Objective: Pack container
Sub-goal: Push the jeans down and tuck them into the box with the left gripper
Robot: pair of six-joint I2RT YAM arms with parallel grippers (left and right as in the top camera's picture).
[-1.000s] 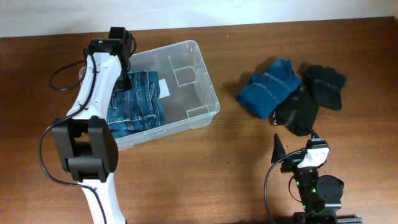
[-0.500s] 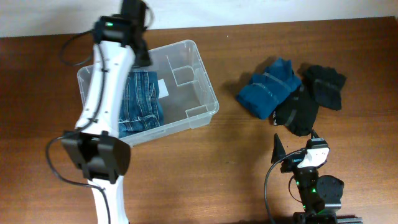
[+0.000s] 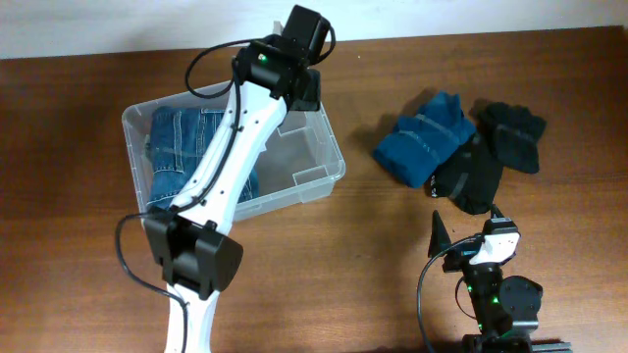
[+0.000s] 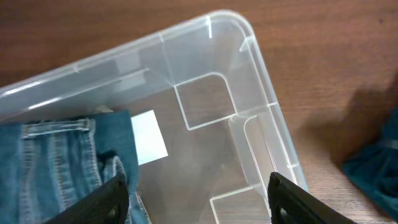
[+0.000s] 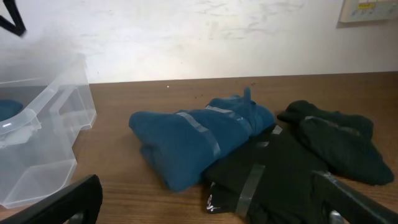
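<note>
The clear plastic container [image 3: 316, 173] stands at the left of the table. Folded blue jeans [image 3: 179, 147] lie in its left half, beside a white label [image 4: 149, 137] on its base. My left gripper [image 3: 305, 86] is partly open and empty over the container's far right corner [image 4: 261, 62], its fingers [image 4: 199, 205] spread above the bare right part. My right gripper [image 3: 468, 235] is open and empty, low near the front edge. Its wrist view [image 5: 205, 211] faces a folded blue garment [image 5: 199, 140] and a black garment [image 5: 292, 174].
Right of the container lie the blue garment [image 3: 427, 137], a black taped garment [image 3: 471, 175] and another black garment [image 3: 512, 132], touching one another. The container's end wall [image 5: 56, 106] shows at the left of the right wrist view. A wall runs behind the table.
My left arm has swung from the container's left side across to its far right corner. The jeans stay in the bin. The right arm has not moved.
</note>
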